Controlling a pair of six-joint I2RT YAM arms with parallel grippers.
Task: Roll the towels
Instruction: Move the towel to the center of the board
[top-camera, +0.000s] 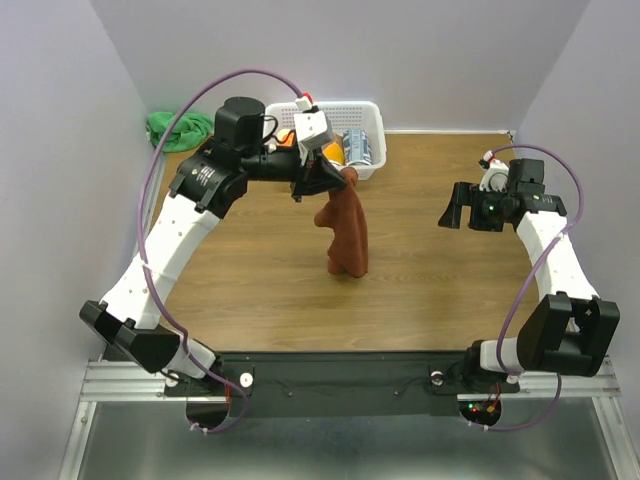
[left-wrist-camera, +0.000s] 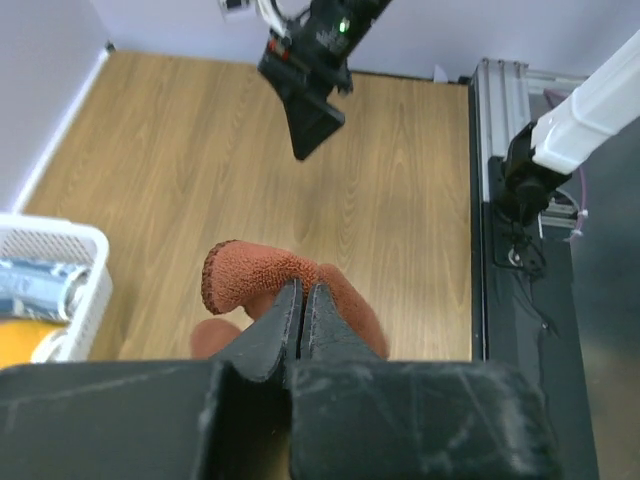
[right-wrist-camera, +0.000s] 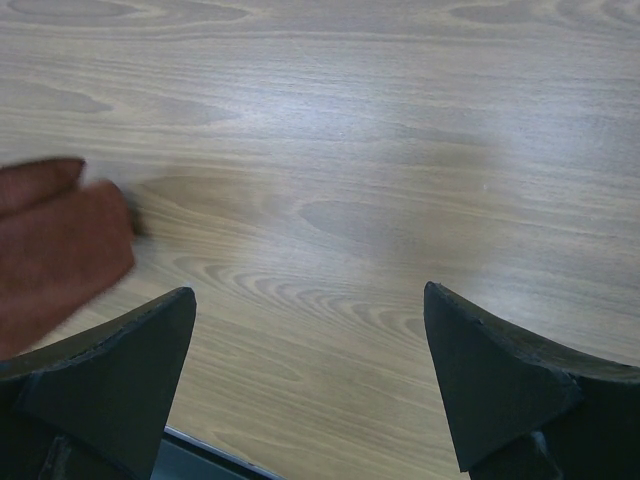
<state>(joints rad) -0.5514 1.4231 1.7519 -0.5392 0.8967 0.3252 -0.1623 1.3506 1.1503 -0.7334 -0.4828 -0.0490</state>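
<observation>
Hanging upright below the left hand (top-camera: 343, 177), which is pinching its top end, the reddish-brown terry-cloth towel (top-camera: 346, 238) is clear of the tabletop (top-camera: 240, 280), well to the left of the wide-open, empty right hand (top-camera: 452, 210).

Left hand (left-wrist-camera: 303, 292) tight and aloft, right hand (right-wrist-camera: 308, 295) wide apart.

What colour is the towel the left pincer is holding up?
Reddish-brown terry towel, pinched in the left pincer; clearest in the top external view.
</observation>
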